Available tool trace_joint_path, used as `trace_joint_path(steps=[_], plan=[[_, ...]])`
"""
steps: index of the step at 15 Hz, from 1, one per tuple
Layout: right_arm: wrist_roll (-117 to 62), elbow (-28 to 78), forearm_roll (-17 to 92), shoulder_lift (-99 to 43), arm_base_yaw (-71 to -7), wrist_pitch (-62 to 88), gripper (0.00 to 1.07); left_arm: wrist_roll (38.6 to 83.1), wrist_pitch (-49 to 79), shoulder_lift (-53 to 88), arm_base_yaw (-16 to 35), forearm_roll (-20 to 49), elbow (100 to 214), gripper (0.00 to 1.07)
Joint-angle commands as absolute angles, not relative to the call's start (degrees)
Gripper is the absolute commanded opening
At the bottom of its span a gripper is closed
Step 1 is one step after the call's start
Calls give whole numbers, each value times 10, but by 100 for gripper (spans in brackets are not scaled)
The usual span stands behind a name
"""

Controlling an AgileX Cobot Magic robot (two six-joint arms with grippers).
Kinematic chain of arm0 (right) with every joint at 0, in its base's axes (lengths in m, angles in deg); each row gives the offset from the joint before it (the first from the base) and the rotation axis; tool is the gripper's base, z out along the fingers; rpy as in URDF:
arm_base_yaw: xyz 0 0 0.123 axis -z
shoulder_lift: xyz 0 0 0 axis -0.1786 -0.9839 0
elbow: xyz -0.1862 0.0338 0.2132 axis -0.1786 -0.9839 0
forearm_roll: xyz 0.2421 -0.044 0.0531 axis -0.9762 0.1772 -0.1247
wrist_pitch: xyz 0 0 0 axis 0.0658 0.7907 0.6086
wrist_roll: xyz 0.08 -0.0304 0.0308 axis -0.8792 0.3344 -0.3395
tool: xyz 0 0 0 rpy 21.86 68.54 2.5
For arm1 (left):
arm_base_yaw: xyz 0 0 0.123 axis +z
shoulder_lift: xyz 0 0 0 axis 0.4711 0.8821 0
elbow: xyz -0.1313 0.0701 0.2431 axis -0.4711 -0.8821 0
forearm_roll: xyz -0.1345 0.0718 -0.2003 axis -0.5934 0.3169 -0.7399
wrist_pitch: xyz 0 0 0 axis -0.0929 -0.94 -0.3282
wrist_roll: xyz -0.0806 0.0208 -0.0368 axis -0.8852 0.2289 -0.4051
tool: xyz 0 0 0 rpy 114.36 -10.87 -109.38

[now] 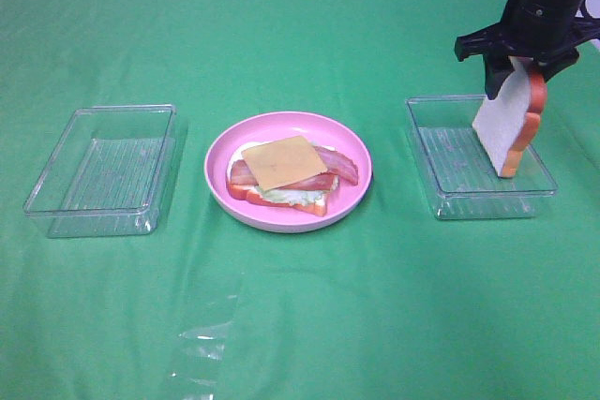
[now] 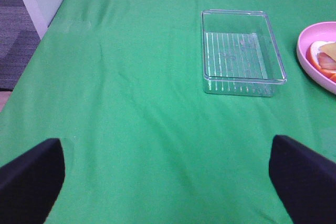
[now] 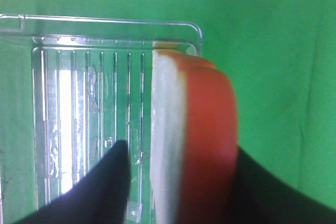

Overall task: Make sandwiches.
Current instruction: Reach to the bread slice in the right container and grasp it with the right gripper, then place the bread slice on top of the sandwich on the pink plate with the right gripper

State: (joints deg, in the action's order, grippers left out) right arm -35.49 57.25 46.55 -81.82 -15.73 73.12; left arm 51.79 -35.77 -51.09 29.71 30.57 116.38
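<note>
The right gripper is clenched on a bread slice, its fingers pinching the slice's upper edge so that the slice hangs down from them on its edge, tilted. Below the fingers sits the right tray; the slice's lower corner seems to hang inside that tray, toward its near side, though whether it touches the floor is hard to tell. In the right wrist view the slice stands between the two dark fingers, its orange crust facing one of them. The left gripper is released, fingers spread wide over bare green cloth, with the left tray ahead of them. Beyond that tray, the pink plate holds a half-built sandwich: bread, lettuce, bacon, cheese on top.
</note>
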Motion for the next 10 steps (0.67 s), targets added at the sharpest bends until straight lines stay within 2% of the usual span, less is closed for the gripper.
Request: trace_joint_path(steps=[1, 10], plan=[[-353, 574, 440, -816, -157, 734, 7, 518, -357, -518, 295, 306, 1163, 100], [-338, 574, 403, -759, -158, 768, 5, 518, -357, -518, 295, 306, 1163, 100]])
